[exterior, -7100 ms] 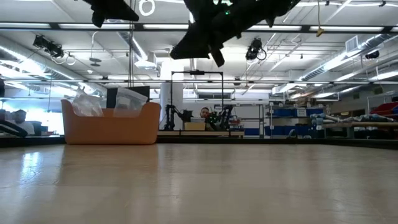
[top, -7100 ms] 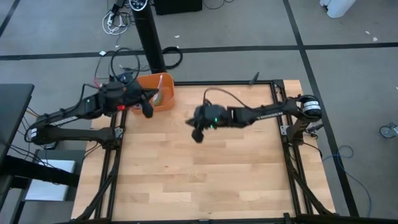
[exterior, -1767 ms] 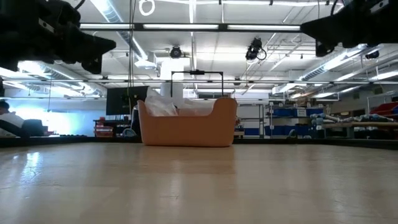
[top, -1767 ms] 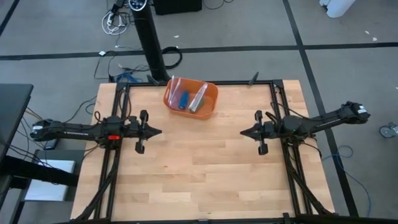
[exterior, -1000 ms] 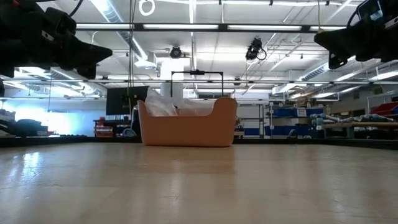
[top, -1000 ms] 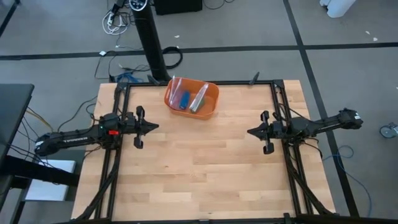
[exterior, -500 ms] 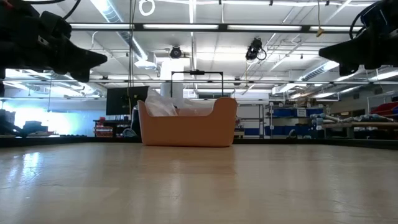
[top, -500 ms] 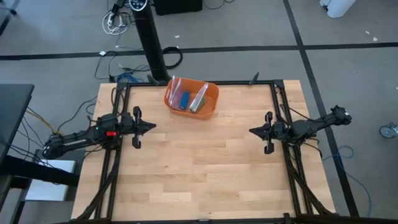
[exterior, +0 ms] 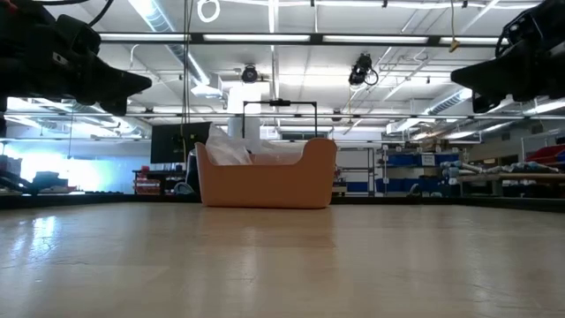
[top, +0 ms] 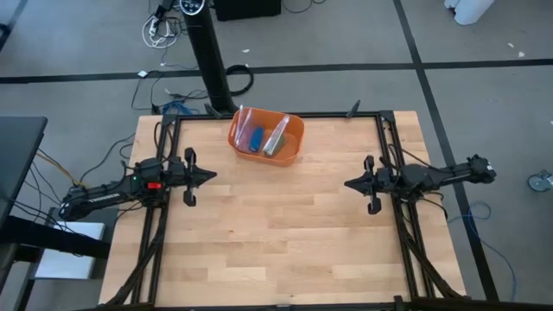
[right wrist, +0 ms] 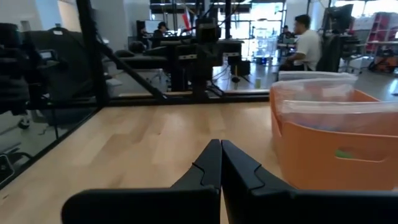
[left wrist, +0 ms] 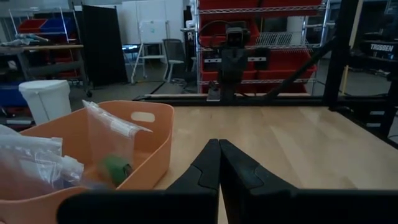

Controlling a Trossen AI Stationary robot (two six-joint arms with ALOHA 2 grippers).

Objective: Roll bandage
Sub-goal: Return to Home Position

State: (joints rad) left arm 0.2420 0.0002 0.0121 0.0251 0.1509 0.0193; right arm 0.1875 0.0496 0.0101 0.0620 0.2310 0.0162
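Note:
The bandage is a small green roll [left wrist: 114, 168] inside a clear plastic bag [left wrist: 112, 149] that stands in the orange bin [top: 265, 139] at the table's far middle. My left gripper [top: 210, 175] is shut and empty at the table's left side, above the wood. My right gripper [top: 349, 184] is shut and empty at the table's right side. Both point toward the table's middle. In the left wrist view [left wrist: 219, 163] and the right wrist view [right wrist: 221, 163] the fingertips meet.
The bin also holds a small blue item [top: 256, 138] and more clear bags [right wrist: 323, 99]. It shows in the low view [exterior: 266, 184] on the far part of the table. A black metal frame [top: 402, 225] runs along the table's sides. People show in the room beyond [right wrist: 307, 46].
My left gripper has moved toward the table's near edge. My right arm has drawn back, its gripper moving from near the table's middle to the right side. Both stay shut. The bin has not moved.

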